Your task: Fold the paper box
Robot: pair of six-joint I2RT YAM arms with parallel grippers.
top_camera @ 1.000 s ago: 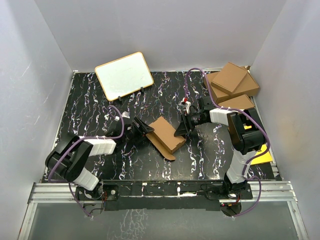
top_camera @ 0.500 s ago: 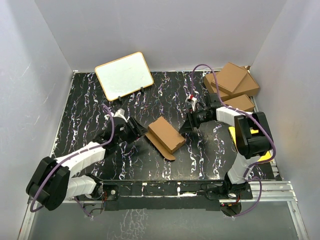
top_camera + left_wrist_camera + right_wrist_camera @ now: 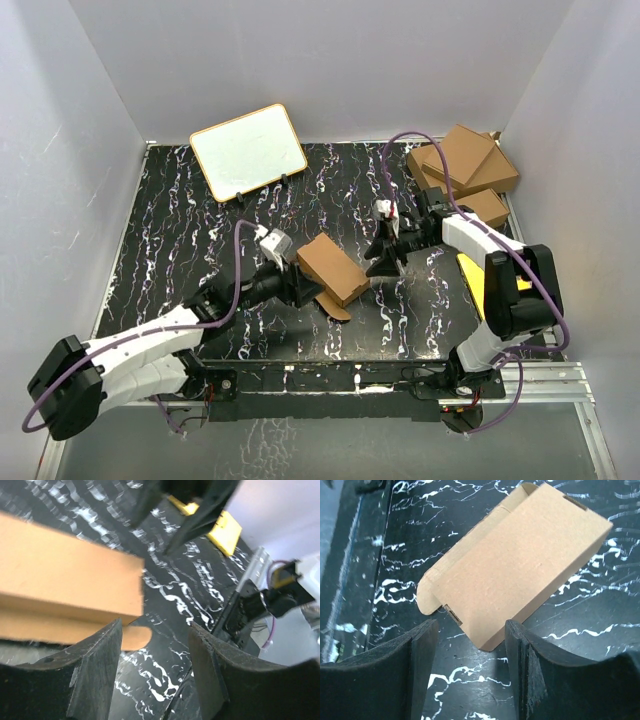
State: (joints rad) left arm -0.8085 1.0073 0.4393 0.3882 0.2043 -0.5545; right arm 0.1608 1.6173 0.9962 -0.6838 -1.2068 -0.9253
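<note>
Stretched long and low from near left: left gripper (image 3: 303, 290), jaws apart, nothing clamped. Bent down from right: right gripper (image 3: 382, 264), jaws likewise apart. Between them, mid-table: paper box (image 3: 333, 266), smooth brown cardboard, rectangular, rounded tab near.

Blk & wht arms (image 3: 140, 348) w/ purple cables (image 3: 408, 134).

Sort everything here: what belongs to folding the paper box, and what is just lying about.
Job in hand: paper box; left pincer; right pincer, both open.
Lying about: whiteboard; cartons; yellow sheet.
</note>
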